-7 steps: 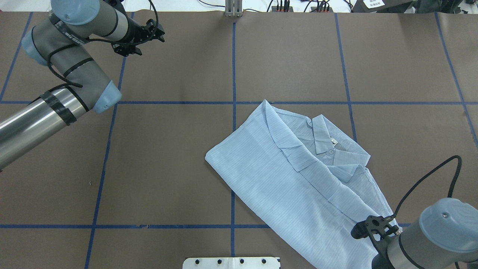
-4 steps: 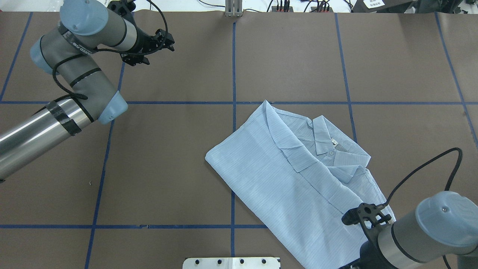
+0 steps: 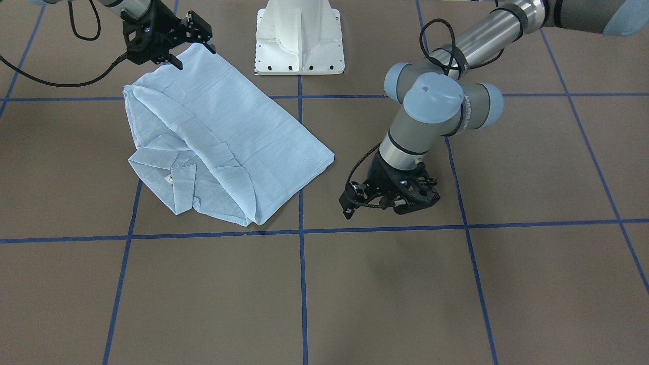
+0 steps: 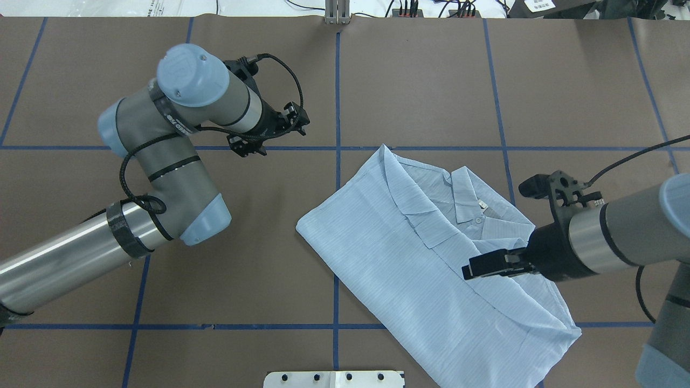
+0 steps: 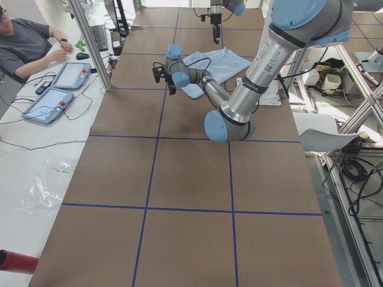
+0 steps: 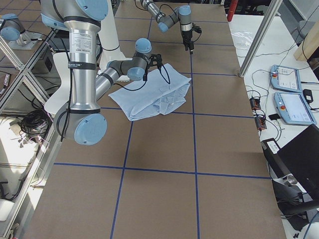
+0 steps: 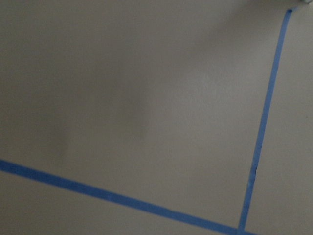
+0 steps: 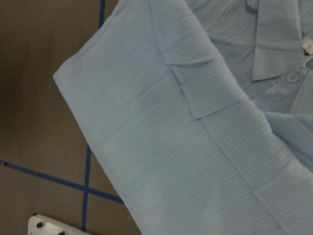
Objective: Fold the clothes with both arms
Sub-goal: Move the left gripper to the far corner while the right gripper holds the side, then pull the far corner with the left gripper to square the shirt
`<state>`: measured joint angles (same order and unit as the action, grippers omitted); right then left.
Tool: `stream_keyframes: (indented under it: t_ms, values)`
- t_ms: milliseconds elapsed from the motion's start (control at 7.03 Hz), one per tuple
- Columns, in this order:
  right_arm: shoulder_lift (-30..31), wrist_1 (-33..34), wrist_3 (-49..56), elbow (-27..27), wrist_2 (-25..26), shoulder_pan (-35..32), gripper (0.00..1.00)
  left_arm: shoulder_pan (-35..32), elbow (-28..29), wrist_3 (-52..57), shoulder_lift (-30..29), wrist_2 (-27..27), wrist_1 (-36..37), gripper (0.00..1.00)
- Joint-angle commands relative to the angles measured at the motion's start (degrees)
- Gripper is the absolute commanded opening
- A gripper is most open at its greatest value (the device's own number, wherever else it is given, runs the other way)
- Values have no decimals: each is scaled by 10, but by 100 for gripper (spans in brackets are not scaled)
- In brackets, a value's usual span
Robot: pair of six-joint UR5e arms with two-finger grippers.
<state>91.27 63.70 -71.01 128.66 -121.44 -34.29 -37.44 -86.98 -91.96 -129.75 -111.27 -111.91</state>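
Note:
The clothes are one light blue striped shirt (image 4: 426, 258), folded and lying flat right of the table's middle, its collar (image 4: 466, 199) turned toward the far side. It also shows in the front view, shirt (image 3: 223, 137), and fills the right wrist view, shirt (image 8: 195, 137). My right gripper (image 4: 470, 269) hovers above the shirt, open, with nothing between its fingers; in the front view the right gripper (image 3: 194, 56) hangs over the shirt's edge nearest the robot. My left gripper (image 4: 272, 136) points down at bare table left of the shirt, apart from it and open. The left wrist view shows only table and tape.
Blue tape lines (image 4: 337, 97) divide the brown table top into squares. The white pedestal base (image 3: 299, 38) stands at the robot's edge, close to the shirt. A person (image 5: 24, 42) sits at a side table with tablets (image 5: 57, 89). Cables (image 4: 409, 8) run along the far edge.
My left arm has swung from the far left corner toward the table's middle, closer to the shirt. My right gripper has moved from the shirt's near corner up over its middle.

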Motion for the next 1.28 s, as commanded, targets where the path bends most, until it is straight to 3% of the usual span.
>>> stream_keyframes:
  t_ms: [0, 285, 569, 711, 996, 1138]
  values:
    - [-3, -1, 1, -1, 0, -54, 100, 67, -18, -61, 3, 20, 20, 98]
    - [-3, -1, 1, -1, 0, -60, 100, 107, -15, -67, 18, 36, 31, 97]
    - [-4, -1, 1, 1, 0, -60, 100, 114, -14, -69, 27, 35, 32, 86]
    - [-3, -1, 1, 2, 0, -60, 100, 114, -14, -69, 26, 34, 32, 68]
    - [-3, -1, 1, 2, 0, -62, 100, 114, -18, -68, 20, 32, 44, 13]
    - [-2, -1, 1, 2, 0, -63, 100, 114, -20, -68, 19, 30, 45, 0]
